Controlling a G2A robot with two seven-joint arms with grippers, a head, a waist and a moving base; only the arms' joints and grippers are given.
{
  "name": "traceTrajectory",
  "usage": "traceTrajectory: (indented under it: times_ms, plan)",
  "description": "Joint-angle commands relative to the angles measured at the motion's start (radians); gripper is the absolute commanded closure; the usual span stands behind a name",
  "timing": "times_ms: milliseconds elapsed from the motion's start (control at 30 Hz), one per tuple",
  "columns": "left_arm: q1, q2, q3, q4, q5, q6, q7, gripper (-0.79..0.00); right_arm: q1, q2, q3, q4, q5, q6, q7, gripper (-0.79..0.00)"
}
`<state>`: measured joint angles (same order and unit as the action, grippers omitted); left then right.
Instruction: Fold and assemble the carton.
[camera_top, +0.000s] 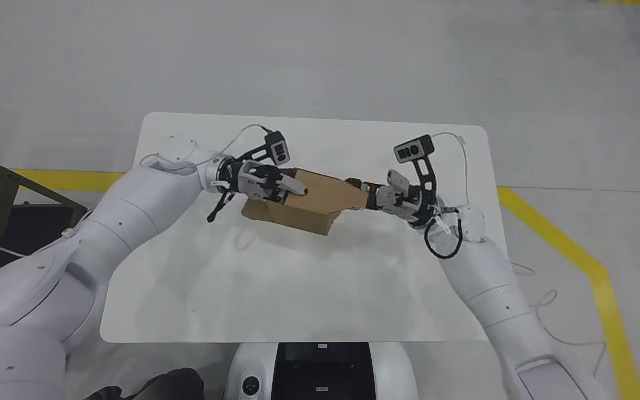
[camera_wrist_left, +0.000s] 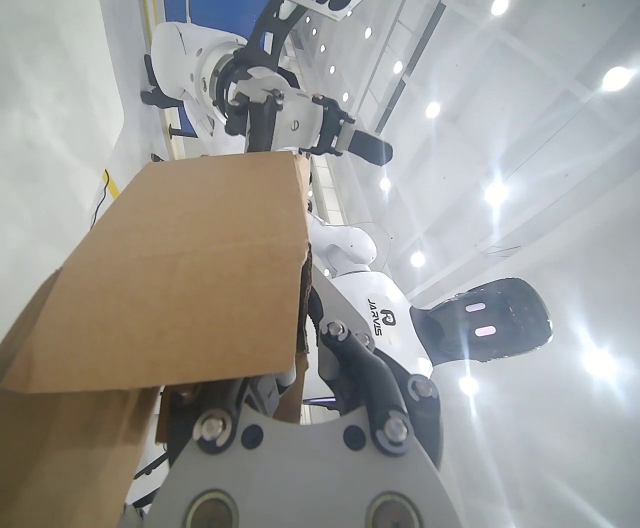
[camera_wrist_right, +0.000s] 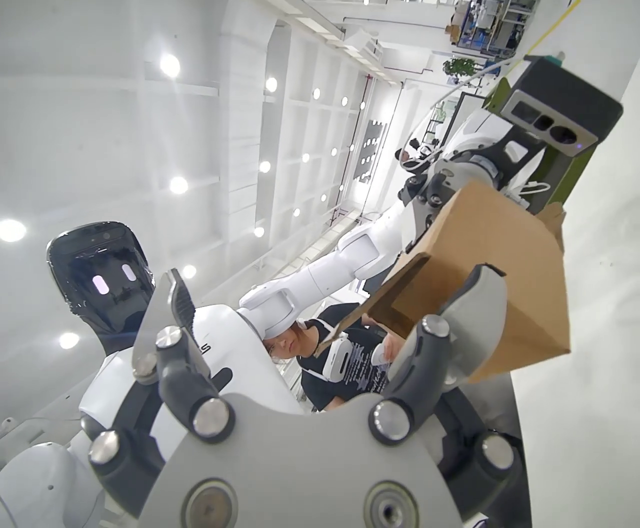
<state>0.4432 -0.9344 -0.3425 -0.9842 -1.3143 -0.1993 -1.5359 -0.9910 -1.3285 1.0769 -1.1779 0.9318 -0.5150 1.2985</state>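
Table (camera_top: 300, 290) white | carton (camera_top: 318, 203) brown, mid-table, between both grippers | left gripper (camera_top: 290, 186) clamped on carton's left end, one finger over top panel | right gripper (camera_top: 362, 195) fingers spread wide, one finger touching carton's right end

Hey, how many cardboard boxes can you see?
1. The cardboard box is over the table's far half, the left end effector at one end, the right end effector at the other. Nothing there looks able to hide another.
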Motion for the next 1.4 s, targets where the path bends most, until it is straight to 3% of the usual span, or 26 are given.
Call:
traceTrajectory:
  times_ms: [0,767,1167,1367]
  plan:
    - [-0.002,-0.002,-0.001,0.008,-0.001,-0.004,0.000,0.000,-0.002,-0.003,-0.007,-0.006,0.001,0.001,0.002,-0.785]
    - [-0.010,-0.020,0.004,0.026,0.017,-0.042,0.000,0.000,-0.024,-0.019,-0.013,-0.040,-0.046,-0.039,-0.078,-0.785]
    - [-0.017,-0.011,-0.017,0.095,0.058,-0.085,0.000,0.000,-0.064,0.006,0.095,-0.069,-0.095,-0.027,-0.114,-0.785]
    - [-0.023,-0.022,-0.022,0.133,0.138,-0.085,0.000,0.000,-0.091,0.021,0.147,-0.142,-0.139,-0.014,-0.137,-0.785]
